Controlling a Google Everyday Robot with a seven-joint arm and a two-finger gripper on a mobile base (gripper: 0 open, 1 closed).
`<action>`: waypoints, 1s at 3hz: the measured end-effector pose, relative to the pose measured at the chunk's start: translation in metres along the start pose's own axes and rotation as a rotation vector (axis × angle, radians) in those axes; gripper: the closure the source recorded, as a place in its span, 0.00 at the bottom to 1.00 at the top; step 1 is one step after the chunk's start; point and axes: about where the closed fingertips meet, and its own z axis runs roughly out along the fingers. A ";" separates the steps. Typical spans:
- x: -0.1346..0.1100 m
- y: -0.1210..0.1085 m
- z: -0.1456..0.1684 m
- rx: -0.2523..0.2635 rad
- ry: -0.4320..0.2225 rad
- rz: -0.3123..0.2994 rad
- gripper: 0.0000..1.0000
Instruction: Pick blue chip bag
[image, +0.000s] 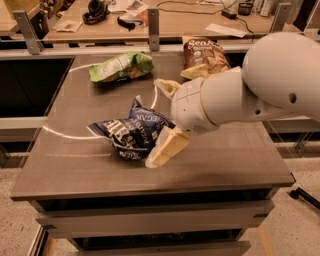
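Observation:
The blue chip bag (131, 132) lies crumpled near the middle of the grey table (235, 155), navy foil with white lettering. My gripper (166, 117) is at the bag's right edge, low over the table, and it is open. One cream finger (167, 147) rests by the bag's near right corner. The other finger (167, 86) is past the bag's far right side. The bag's right end lies between them. My large white arm (260, 85) reaches in from the right.
A light green bag (120, 67) lies at the table's far left. A brown-and-yellow bag (204, 54) lies at the far right, partly behind my arm. A rail with posts (153, 22) and a cluttered bench stand behind the table.

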 end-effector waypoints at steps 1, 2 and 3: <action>0.004 0.002 0.022 -0.029 -0.005 0.007 0.00; 0.008 0.005 0.041 -0.053 -0.012 0.013 0.00; 0.008 0.008 0.056 -0.071 -0.026 0.015 0.16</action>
